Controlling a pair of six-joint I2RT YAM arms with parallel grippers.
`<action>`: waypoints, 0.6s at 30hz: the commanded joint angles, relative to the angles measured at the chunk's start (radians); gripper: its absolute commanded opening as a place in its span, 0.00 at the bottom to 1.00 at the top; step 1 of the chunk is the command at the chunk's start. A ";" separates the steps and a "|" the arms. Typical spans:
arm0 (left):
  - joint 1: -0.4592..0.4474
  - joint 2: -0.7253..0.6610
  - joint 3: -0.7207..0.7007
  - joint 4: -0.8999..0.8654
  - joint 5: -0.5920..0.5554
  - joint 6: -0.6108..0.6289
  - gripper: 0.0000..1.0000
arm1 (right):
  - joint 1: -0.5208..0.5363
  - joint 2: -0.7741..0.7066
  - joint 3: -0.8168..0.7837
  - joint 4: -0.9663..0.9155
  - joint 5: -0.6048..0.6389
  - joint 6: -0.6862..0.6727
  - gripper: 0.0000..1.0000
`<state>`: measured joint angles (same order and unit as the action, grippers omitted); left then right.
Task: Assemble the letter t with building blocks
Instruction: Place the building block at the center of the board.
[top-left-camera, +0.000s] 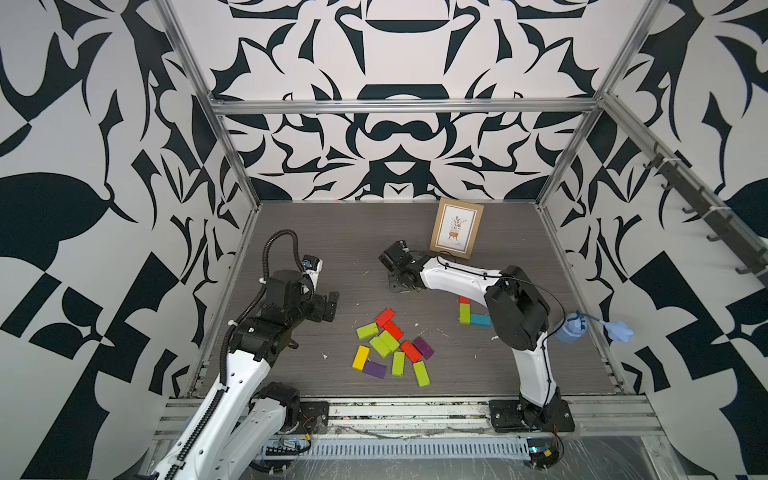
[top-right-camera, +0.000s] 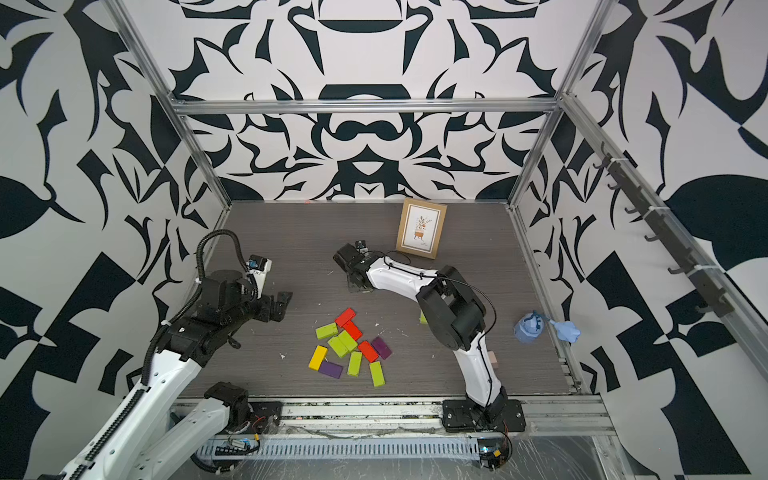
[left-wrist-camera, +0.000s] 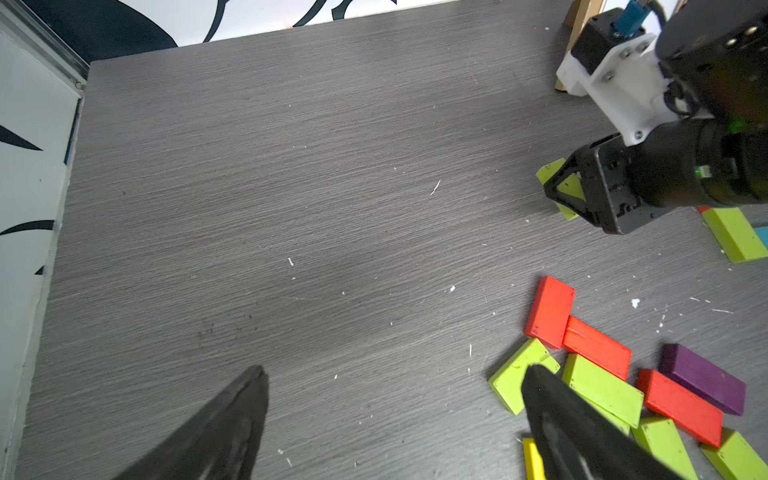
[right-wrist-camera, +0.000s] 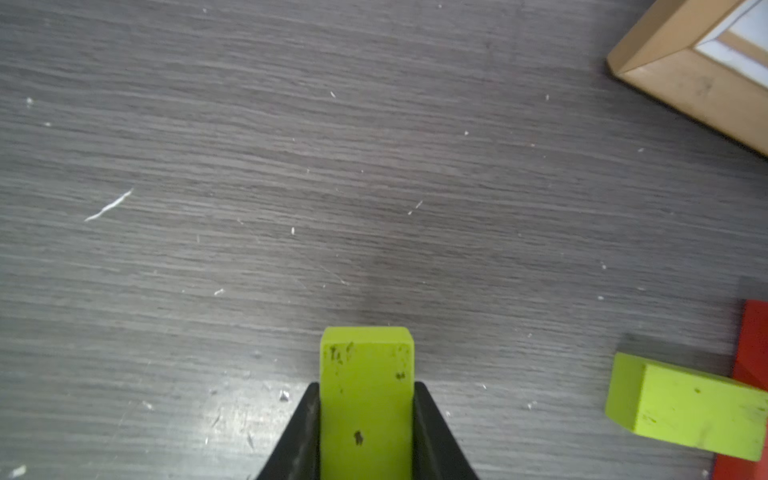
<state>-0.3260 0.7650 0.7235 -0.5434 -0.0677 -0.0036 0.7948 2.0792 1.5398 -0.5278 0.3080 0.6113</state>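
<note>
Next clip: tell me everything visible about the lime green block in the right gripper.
The lime green block is a small flat rectangular brick, apparently painted wood, with rounded edges and dark scuffs in its paint. The right gripper is shut on it, clamping opposite sides, with one short end sticking out beyond it. It is low over the grey table, apart from the other blocks, near the picture frame; whether it touches the table cannot be told.

Heap of lime, red, purple, yellow blocks (top-left-camera: 388, 341) lying flat. Another lime block (right-wrist-camera: 365, 399) gripped by its sides. Apart, lime and teal pair (top-left-camera: 465, 313) forming an L.
</note>
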 joint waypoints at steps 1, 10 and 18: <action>-0.002 -0.013 0.002 -0.010 0.003 -0.009 0.99 | -0.012 -0.012 0.045 0.011 0.026 0.027 0.24; -0.002 -0.006 0.010 -0.012 0.053 -0.022 0.99 | -0.037 0.013 0.048 0.014 0.020 0.034 0.24; -0.002 0.000 0.010 0.015 0.067 -0.039 0.98 | -0.047 0.028 0.048 0.023 0.010 0.033 0.24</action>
<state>-0.3260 0.7643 0.7235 -0.5423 -0.0242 -0.0227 0.7502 2.1052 1.5558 -0.5144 0.3088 0.6289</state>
